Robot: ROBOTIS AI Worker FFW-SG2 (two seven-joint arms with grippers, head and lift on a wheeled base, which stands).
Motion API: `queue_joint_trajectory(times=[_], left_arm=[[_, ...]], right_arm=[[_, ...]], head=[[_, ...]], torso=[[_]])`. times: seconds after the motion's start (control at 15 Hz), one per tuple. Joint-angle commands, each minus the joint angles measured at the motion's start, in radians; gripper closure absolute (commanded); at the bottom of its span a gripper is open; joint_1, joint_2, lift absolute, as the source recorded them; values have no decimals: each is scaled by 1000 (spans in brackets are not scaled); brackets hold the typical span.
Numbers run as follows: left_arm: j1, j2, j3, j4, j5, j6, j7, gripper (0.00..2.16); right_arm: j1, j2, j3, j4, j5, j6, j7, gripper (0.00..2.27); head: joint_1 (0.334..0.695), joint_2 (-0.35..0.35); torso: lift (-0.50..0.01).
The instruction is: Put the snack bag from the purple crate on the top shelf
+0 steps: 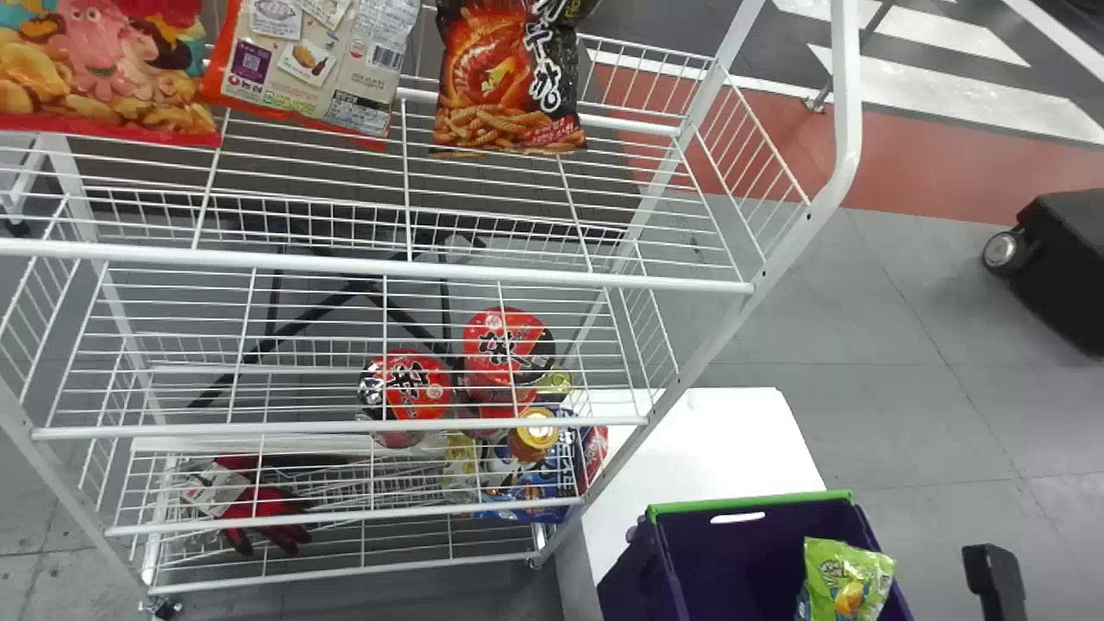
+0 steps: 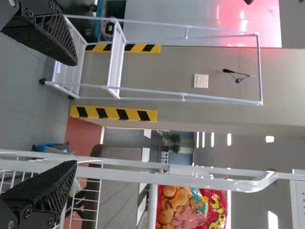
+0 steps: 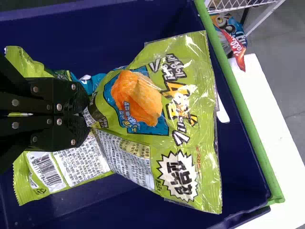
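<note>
In the head view, a black part of my right arm (image 1: 994,569) shows at the lower right, beside the purple crate (image 1: 662,552). A green snack bag (image 1: 845,576) is over the crate's inside. My right gripper (image 3: 89,113) is shut on the green snack bag (image 3: 186,129) in the right wrist view, pinching its crumpled middle above the purple crate (image 3: 109,21). More green wrapper lies behind the fingers; whether it is the same bag, I cannot tell. My left gripper (image 2: 76,112) stands open, its fingers wide apart, beside the rack. The top shelf (image 1: 371,264) holds several snack bags in the head view.
Red and black snack bag (image 1: 509,78) stands rightmost on the top shelf. Noodle cups (image 1: 405,388) and a red glove (image 1: 259,509) sit on lower levels. The rack's slanted white post (image 1: 733,315) rises between the shelves and the floor at right. A white surface (image 1: 707,440) adjoins the crate.
</note>
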Motion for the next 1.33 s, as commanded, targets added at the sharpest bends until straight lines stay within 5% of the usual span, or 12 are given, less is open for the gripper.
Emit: queue_joint_trajectory(times=[0.0, 1.27], left_arm=[[0, -2, 6, -1, 1, 1, 0, 73], [18, -3, 7, -25, 1, 4, 0, 70]], right_arm=[[-8, -1, 5, 0, 2, 2, 0, 2226], [-11, -5, 1, 0, 0, 18, 17, 2226]], head=[[695, -350], [695, -350]], torso=[[-156], [-80]])
